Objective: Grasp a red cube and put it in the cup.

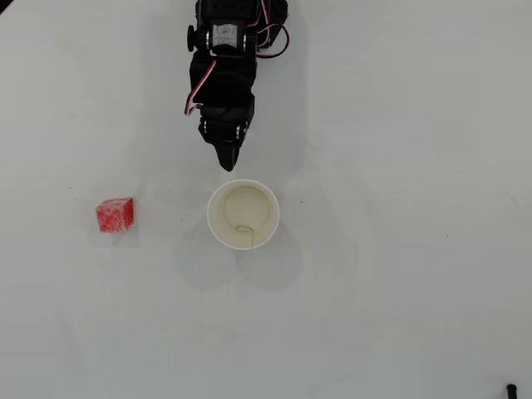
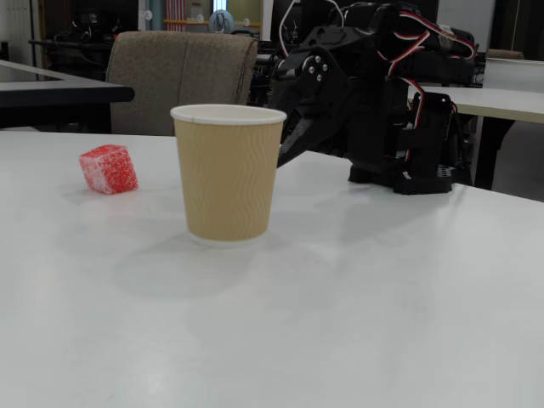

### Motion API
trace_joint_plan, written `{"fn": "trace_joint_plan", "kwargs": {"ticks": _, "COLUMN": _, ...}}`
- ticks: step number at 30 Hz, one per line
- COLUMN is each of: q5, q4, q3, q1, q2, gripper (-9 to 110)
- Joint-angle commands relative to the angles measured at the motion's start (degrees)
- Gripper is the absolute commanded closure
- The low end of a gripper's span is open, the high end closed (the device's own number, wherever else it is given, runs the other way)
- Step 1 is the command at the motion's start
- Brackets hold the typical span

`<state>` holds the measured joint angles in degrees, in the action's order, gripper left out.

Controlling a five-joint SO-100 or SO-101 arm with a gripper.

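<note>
1. White tabletop (image 1: pixel 399 249), wide and bare.
2. Arm (image 1: pixel 224 58) reaches in from the top of the overhead view.
3. Cup (image 1: pixel 243 214) stands upright, empty.
4. Gripper (image 1: pixel 226 162) pinched together, holding nothing, just behind the cup.
5. Cube (image 1: pixel 115 214) sits well left of it.

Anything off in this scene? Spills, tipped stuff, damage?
Nothing stands out. The cup stands upright and empty, the red cube sits apart on the table, and the gripper hangs just behind the cup, jaws together.

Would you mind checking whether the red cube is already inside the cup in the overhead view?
No, the red cube sits on the bare table well to the left of the cup, whose inside holds nothing.
</note>
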<state>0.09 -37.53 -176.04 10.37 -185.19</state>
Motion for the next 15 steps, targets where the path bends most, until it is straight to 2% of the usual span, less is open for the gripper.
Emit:
{"fn": "trace_joint_plan", "kwargs": {"ticks": 1, "q5": 0.0, "q4": 0.9, "q3": -4.2, "q1": -0.4, "q2": -0.9, "gripper": 101}}
{"fn": "trace_joint_plan", "kwargs": {"ticks": 12, "q5": -0.1, "q4": 0.9, "q3": -4.2, "q1": 12.4, "q2": -0.9, "gripper": 101}}
{"fn": "trace_joint_plan", "kwargs": {"ticks": 15, "q5": -4.9, "q4": 1.5, "q3": -4.2, "q1": 17.5, "q2": -0.9, "gripper": 101}}
